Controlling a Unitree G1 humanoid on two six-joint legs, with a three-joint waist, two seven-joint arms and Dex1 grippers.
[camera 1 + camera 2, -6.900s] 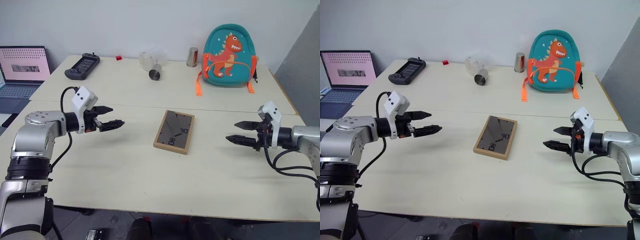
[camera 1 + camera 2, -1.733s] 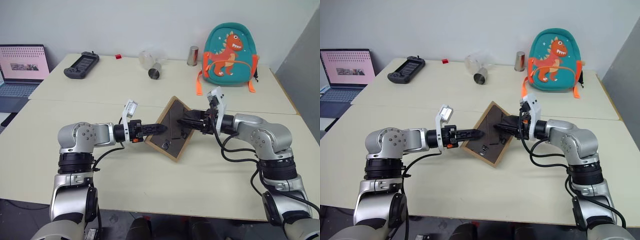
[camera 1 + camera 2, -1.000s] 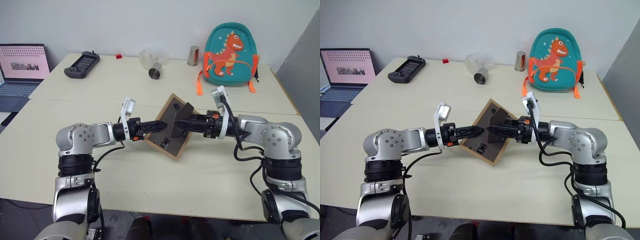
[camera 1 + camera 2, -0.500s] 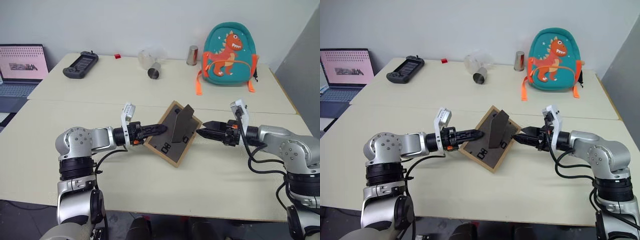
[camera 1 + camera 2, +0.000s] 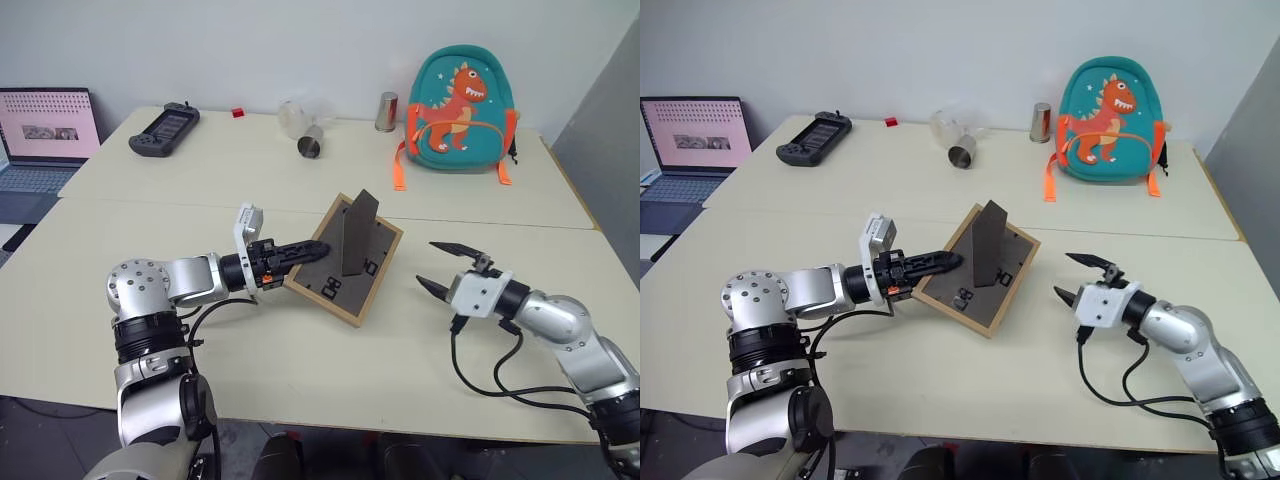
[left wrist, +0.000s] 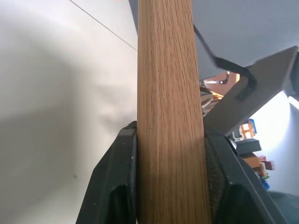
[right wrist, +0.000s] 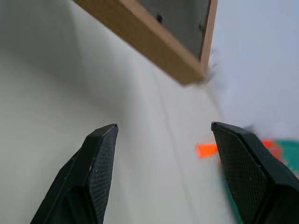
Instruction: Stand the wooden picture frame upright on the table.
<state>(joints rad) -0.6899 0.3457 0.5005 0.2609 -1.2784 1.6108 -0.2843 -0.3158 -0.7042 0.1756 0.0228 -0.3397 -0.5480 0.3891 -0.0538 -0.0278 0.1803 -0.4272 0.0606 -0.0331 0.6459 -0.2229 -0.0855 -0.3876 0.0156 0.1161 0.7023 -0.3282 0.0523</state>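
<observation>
left end effector (image 5: 318,246) grips wooden picture frame (image 5: 345,262) (stand out) | right end effector (image 5: 441,266) empty, spread

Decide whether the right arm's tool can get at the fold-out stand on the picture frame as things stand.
Probably yes. The right tool is open and empty, with only bare table between it and the fold-out stand on the picture frame.

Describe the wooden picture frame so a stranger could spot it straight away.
On the near half of the cream table, the left claw clamps the wooden picture frame. No other object here has a light-wood rim and a dark grey back with its stand folded out.
</observation>
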